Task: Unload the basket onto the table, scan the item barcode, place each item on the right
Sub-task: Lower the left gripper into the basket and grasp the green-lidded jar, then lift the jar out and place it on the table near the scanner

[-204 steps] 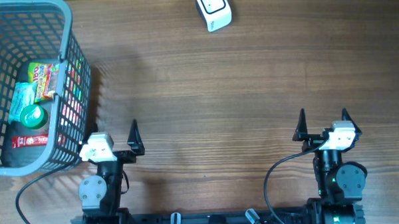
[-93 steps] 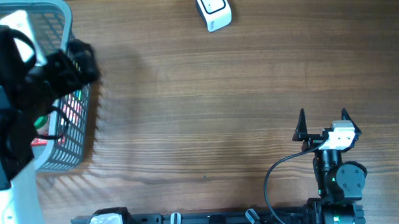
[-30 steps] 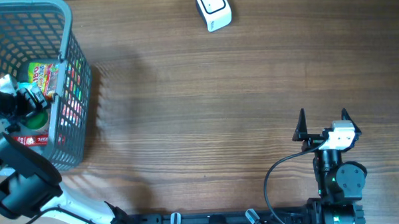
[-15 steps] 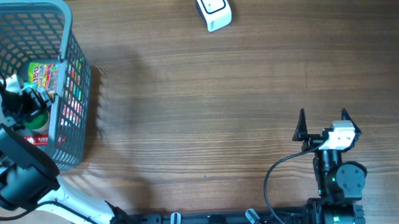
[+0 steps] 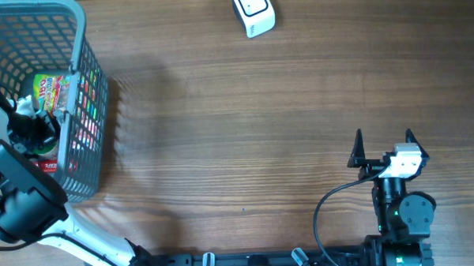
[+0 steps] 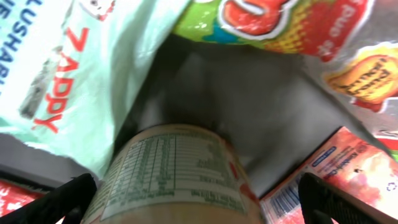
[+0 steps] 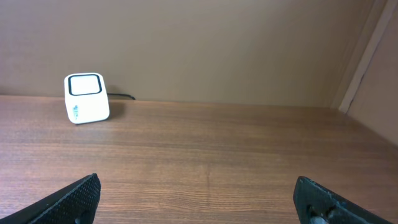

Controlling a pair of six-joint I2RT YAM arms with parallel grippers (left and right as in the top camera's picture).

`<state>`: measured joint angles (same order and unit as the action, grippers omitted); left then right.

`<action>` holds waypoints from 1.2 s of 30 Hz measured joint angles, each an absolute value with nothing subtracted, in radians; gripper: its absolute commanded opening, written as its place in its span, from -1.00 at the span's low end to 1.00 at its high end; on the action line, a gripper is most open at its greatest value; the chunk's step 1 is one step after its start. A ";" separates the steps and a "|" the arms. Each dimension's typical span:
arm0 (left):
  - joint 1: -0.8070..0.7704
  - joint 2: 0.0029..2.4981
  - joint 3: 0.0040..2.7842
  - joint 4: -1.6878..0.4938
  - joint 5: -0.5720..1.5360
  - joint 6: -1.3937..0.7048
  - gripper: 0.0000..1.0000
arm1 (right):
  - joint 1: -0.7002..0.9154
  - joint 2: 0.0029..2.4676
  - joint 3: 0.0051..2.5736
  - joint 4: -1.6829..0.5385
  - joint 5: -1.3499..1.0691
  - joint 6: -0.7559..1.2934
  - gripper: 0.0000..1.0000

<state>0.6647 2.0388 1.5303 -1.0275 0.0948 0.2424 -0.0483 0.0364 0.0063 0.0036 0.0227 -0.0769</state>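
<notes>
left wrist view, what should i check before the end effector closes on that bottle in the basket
1. Left end effector open: ok.
2. Bottle between its fingers: ok, though off-centre.
3. Mint pouch clear of the grip: cannot tell, it lies close to one finger.
4. Bottle's barcode found: not ok, only a printed table faces the camera.
5. Scanner in view and unobstructed: ok.
6. Right end effector open, well away from the basket: ok.
</notes>
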 measured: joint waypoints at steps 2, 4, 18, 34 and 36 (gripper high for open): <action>0.665 2.038 1.530 -1.027 0.121 0.243 1.00 | -0.048 0.036 0.006 0.004 0.023 -0.077 1.00; 0.665 2.038 1.530 -1.026 0.142 0.243 0.71 | -0.048 0.036 0.006 0.004 0.023 -0.077 1.00; 0.663 2.039 1.540 -1.083 0.148 0.241 0.28 | -0.048 0.036 0.006 0.004 0.023 -0.077 0.99; 0.663 2.017 2.228 -1.444 0.468 0.174 0.28 | -0.048 0.038 0.006 0.004 0.023 -0.077 1.00; 0.663 1.955 2.246 -1.428 0.630 0.174 0.24 | -0.048 0.038 0.006 0.004 0.023 -0.077 0.99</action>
